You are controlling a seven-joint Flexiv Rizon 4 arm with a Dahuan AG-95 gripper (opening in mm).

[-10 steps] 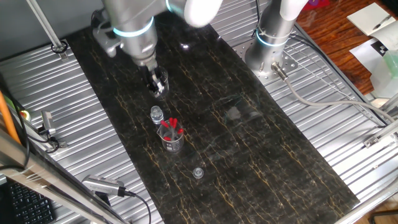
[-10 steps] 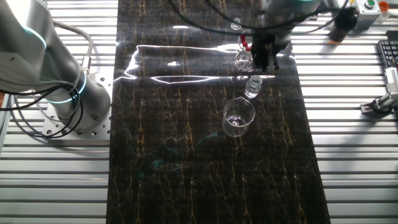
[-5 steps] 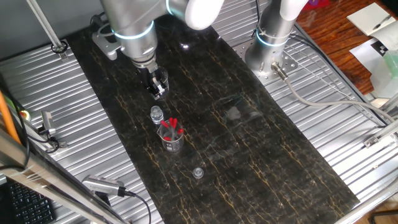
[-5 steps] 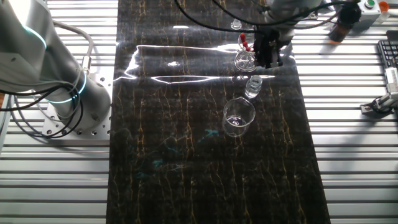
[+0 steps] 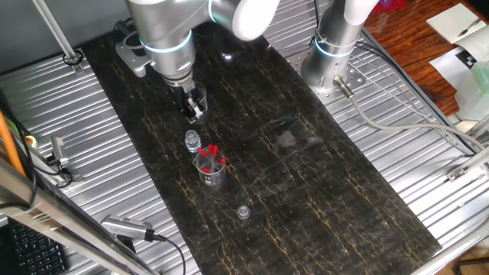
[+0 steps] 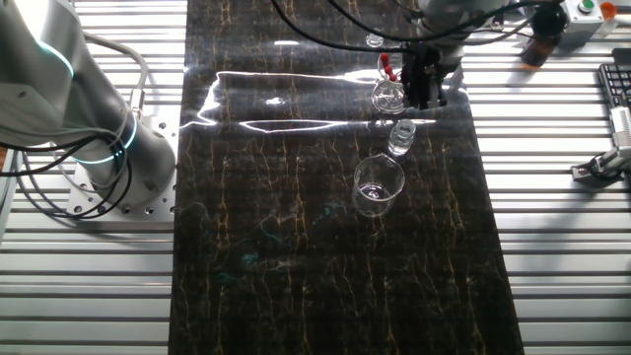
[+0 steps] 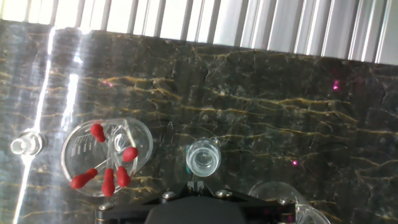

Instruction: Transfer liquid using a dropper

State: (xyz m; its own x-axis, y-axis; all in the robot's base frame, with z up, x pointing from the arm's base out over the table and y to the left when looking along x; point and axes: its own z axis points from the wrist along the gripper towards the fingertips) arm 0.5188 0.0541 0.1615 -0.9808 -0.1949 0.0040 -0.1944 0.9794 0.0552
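Black marbled surface point(image 5: 306, 176) with gold veining, carrying four glass items in a row.

Change since a second ago: my arm has hardly moved; my gripper point(image 5: 192, 109) has moved only a little. The glassware has not moved.

Item 1: beaker point(image 5: 211, 169), clear, one count. Holds the droppers. In the hand view I count five red bulbs point(image 7: 106, 169) inside it, stems leaning against the wall. One dropper point(image 5: 212, 156) is taken as the task piece; it stands in this beaker, not in my jaws.

Item 2: vial point(image 5: 192, 141), small, clear, one count, just beside the beaker. Seen from above in the hand view point(image 7: 203, 158), directly ahead of my jaws.

Item 3: empty beaker point(image 6: 379, 184), clear with a spout, one count, at the end of the row beyond the vial. My gripper hangs above this end in one fixed view.

Item 4: small clear cap-like piece point(image 5: 243, 211), one count, on the other side of the dropper beaker, apart from it.

Jaws: closed. Nothing is seen between them.

Second arm base point(image 5: 330, 57): one count, bolted beside the surface.
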